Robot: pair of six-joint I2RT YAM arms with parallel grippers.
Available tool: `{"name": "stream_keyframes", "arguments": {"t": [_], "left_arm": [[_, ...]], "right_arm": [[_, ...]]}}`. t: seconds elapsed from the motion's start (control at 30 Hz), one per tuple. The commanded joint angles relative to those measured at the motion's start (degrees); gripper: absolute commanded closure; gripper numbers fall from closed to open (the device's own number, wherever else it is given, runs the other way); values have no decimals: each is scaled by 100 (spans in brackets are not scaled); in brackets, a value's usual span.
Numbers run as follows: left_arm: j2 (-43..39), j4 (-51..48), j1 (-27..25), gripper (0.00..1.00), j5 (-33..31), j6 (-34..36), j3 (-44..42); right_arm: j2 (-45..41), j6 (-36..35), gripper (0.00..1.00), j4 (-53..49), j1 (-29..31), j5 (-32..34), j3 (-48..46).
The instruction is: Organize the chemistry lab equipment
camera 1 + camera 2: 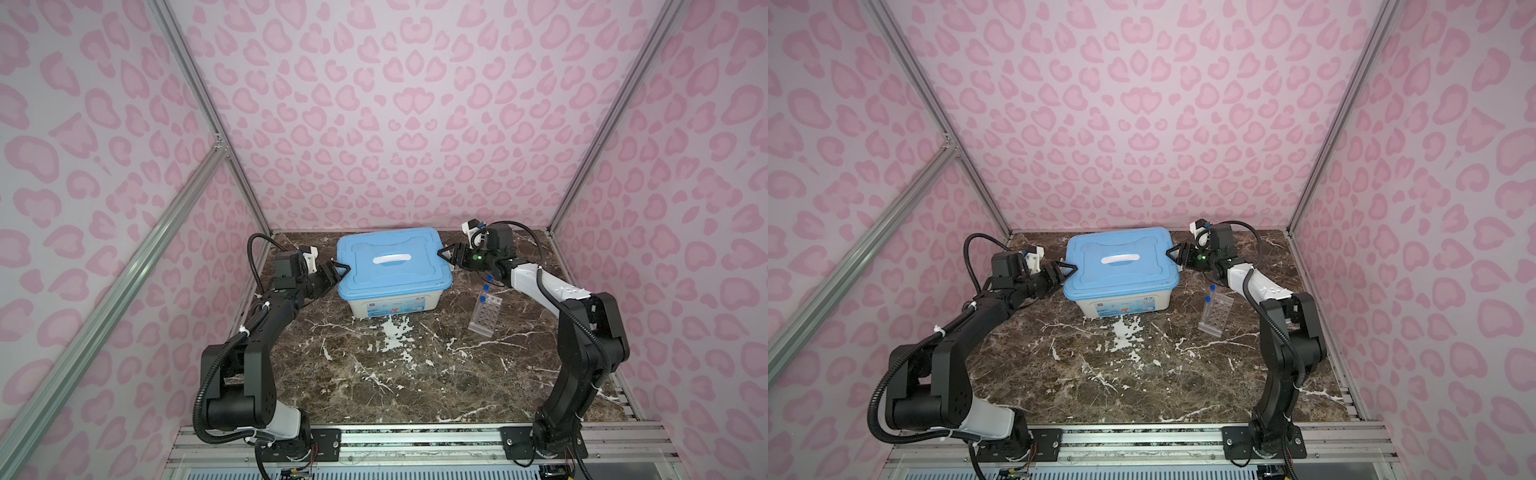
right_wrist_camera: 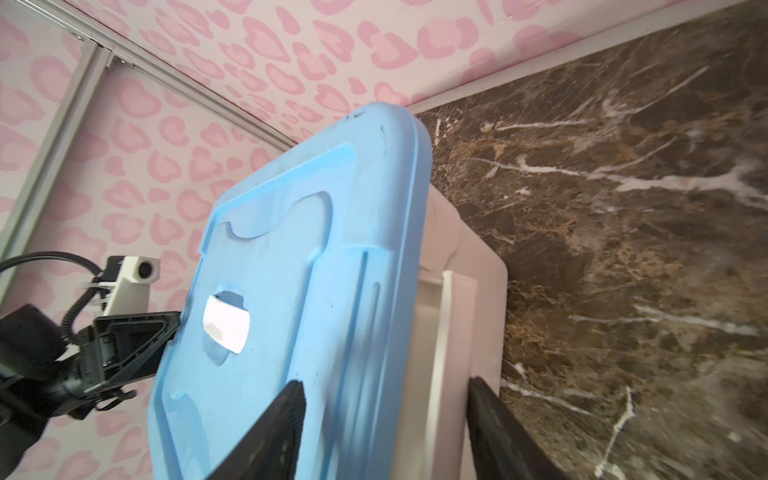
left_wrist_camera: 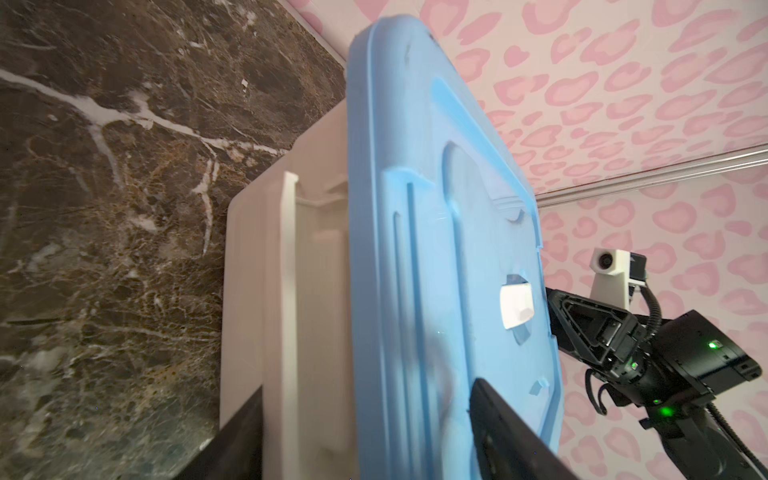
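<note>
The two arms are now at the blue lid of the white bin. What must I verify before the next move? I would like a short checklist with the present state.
1. The left tool straddles the blue lid at its left edge: ok.
2. The right tool straddles the lid's right edge: ok.
3. Both tools clamped firmly on the lid: cannot tell.
4. The side clips of the white bin released: cannot tell.
5. The clear rack with test tubes stands apart from the bin: ok.
</note>
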Motion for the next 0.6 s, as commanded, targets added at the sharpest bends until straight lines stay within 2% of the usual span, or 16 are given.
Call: {"name": "stream_keyframes", "arguments": {"t": [0.0,0.17,0.43,0.57], "left_arm": [[-125,10,-96,30,115,277,172],[-90,-639,-315,41,-448,649,498],[20,-1361,-591,48,-1268,1050,864],[37,-1550,-802,61,-1731,1187,951]], "right_arm": [[-27,-606,39,-616,170,117,227],[-53,-1055,44,-1262,389,742,532],[8,-1621,50,-2107,801,1787,1102],[55,-1741,53,-2321,965,2202,1263]]}}
